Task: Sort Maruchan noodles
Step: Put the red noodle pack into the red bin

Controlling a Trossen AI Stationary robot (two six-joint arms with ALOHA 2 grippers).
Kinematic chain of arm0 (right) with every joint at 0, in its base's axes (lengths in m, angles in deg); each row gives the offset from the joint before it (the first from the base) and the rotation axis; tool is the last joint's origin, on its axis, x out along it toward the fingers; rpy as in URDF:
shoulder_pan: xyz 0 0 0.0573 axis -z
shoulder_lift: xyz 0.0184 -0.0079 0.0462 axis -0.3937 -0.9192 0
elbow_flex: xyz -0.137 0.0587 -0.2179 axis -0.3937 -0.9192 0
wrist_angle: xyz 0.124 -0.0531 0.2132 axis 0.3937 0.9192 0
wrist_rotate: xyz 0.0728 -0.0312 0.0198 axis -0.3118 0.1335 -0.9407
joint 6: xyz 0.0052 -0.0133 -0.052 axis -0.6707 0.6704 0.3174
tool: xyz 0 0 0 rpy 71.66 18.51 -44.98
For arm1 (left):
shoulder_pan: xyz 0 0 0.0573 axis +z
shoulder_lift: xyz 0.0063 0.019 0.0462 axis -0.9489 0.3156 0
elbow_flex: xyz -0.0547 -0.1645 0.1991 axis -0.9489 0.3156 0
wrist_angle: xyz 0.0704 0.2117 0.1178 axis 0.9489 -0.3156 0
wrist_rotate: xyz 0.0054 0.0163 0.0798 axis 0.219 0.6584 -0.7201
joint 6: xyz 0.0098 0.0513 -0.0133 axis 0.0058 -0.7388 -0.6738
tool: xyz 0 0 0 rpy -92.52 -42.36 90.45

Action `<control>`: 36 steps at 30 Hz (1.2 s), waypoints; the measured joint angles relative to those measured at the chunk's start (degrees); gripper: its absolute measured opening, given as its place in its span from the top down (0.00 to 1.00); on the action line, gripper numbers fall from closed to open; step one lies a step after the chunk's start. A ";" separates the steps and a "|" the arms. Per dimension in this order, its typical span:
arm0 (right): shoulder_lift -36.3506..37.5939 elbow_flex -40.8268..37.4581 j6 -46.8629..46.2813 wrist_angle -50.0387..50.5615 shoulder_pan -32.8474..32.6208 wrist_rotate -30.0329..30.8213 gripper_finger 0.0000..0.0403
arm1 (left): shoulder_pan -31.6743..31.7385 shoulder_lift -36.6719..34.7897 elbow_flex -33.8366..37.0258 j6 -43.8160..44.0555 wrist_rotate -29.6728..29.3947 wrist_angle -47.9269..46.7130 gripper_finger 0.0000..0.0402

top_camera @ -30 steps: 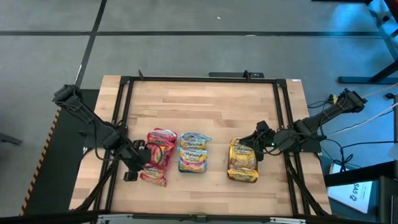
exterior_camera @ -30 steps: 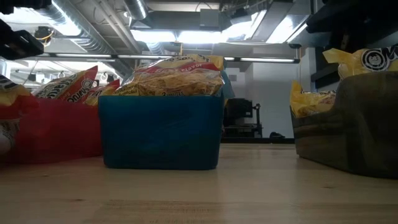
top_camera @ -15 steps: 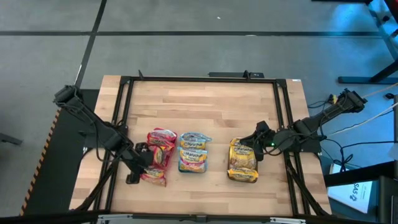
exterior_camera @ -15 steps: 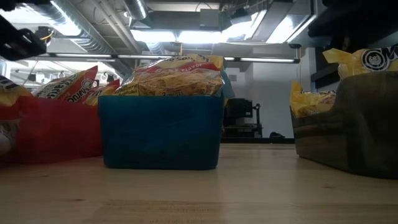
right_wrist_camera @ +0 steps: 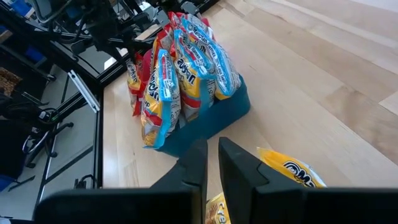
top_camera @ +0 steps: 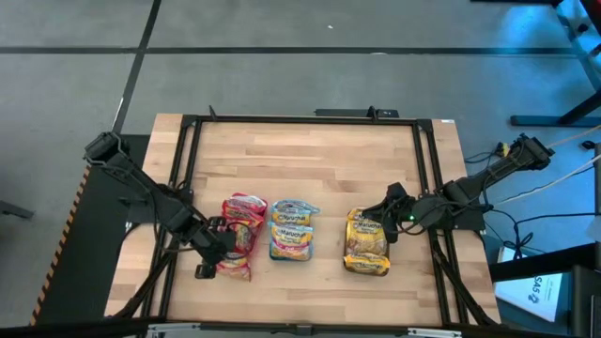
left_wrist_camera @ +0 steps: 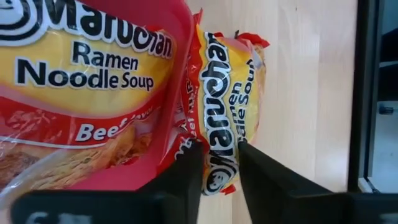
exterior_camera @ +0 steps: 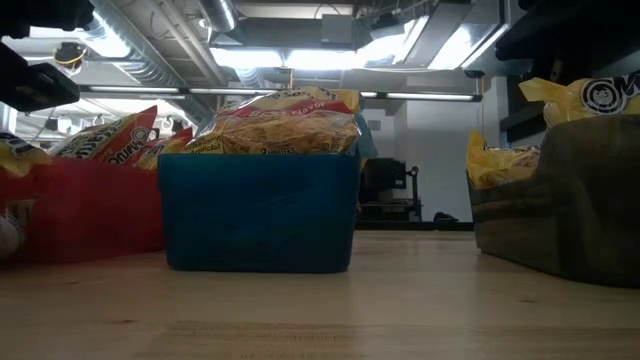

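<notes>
Check the left arm first: it reaches in from the counter's [top_camera: 310, 160] left edge, elbow bent, with its forearm angled toward the near edge. The left gripper [top_camera: 208, 267] sits at the near-left end of the red noodle packets [top_camera: 238, 237]. In the left wrist view, its fingers [left_wrist_camera: 186, 168] stand only narrowly parted, with the rolled edge of one red beef packet [left_wrist_camera: 233, 99] between them; you cannot tell whether they actually press on it.

Next, note the right arm: it comes in low from the counter's right edge, stretched nearly flat across the frame rail. The right gripper [top_camera: 385, 225] rests at the right side of the yellow noodle packets [top_camera: 366, 242], and its fingers [right_wrist_camera: 196, 165] stand close together with a thin gap, holding nothing.

The packets stand in three groups along the near half of the counter: red in the red tray [exterior_camera: 90, 205] except one lying just outside it, blue-edged packets [top_camera: 292, 229] in the teal tray [exterior_camera: 258, 212], yellow in the dark tray [exterior_camera: 560, 200].
</notes>
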 joint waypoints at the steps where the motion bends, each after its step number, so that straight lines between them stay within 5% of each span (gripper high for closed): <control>1: 0.00 0.00 0.00 -0.01 0.00 0.00 0.90 | 0.00 -0.10 0.00 0.04 0.00 0.03 0.78; 7: 0.00 0.00 0.00 0.01 0.00 -0.02 0.90 | 0.00 -0.04 0.00 0.38 0.63 0.02 0.98; 16: 0.00 0.00 0.00 0.19 0.00 -0.04 0.90 | -0.15 -1.32 -4.53 -0.62 3.56 -0.16 1.00; 28: 0.00 0.00 0.00 0.23 0.00 -0.11 0.90 | 0.03 -2.31 -15.17 -4.48 -10.70 -17.05 1.00; 36: 0.00 0.00 0.00 0.42 0.00 -0.11 0.90 | 2.36 -2.31 -15.96 -6.22 -15.67 -18.75 1.00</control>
